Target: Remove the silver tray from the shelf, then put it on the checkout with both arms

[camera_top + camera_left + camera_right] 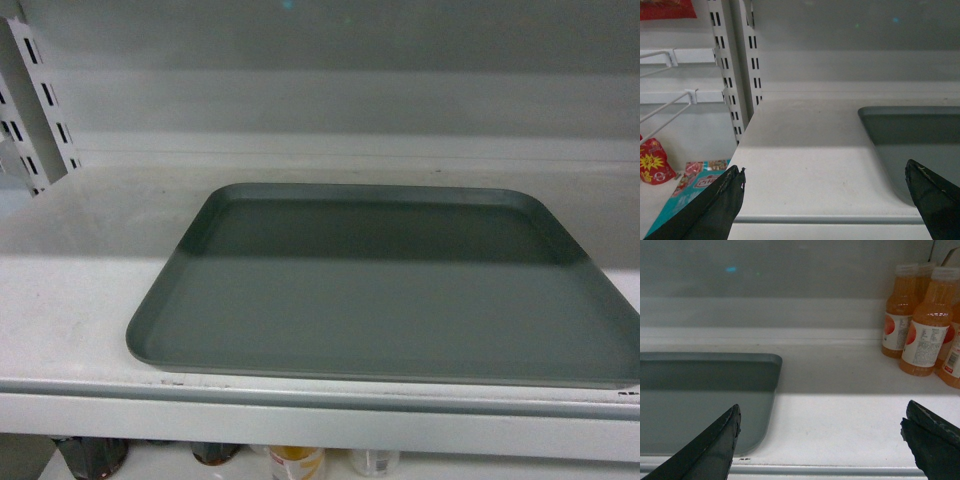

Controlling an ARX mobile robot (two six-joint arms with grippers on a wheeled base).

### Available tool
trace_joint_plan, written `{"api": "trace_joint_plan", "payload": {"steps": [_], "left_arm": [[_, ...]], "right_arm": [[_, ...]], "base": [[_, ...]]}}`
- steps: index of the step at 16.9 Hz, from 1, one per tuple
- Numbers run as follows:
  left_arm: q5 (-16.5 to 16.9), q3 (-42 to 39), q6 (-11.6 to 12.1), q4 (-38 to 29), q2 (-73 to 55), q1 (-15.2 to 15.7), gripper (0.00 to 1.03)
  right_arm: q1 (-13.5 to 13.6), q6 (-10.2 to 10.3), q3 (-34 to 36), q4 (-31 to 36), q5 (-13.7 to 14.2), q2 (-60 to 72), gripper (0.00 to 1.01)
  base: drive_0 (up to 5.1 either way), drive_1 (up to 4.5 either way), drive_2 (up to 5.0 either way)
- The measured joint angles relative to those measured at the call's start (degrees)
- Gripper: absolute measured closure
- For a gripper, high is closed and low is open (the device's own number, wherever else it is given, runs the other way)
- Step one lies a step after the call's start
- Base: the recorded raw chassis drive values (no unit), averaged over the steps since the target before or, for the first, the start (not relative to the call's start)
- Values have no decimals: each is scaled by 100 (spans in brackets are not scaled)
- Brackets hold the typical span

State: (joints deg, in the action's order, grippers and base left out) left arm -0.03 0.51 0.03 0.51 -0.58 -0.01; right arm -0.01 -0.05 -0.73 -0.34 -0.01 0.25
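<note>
The silver tray (390, 290) lies flat on the white shelf (70, 310), its front rim close to the shelf's grey lip. Neither arm shows in the head view. In the left wrist view my left gripper (825, 172) is open in front of the shelf lip; the tray's left end (920, 135) lies ahead on the right, just beyond the right fingertip. In the right wrist view my right gripper (821, 415) is open too, with the tray's right end (700, 395) ahead on the left. Nothing is between either pair of fingers. The checkout is out of view.
Orange drink bottles (922, 322) stand at the shelf's back right. Slotted white uprights (737, 70) and wire hooks (670, 105) with snack packets (655, 165) are left of the shelf. Bottle tops (295, 462) show on the shelf below.
</note>
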Motion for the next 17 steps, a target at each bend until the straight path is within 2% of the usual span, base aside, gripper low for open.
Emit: {"api": "trace_joint_plan", "payload": {"steps": [17], "left_arm": [[2, 0, 0, -35, 0, 0, 5]], "right_arm": [[0, 0, 0, 13, 0, 0, 3]], "base": [[0, 0, 0]]}}
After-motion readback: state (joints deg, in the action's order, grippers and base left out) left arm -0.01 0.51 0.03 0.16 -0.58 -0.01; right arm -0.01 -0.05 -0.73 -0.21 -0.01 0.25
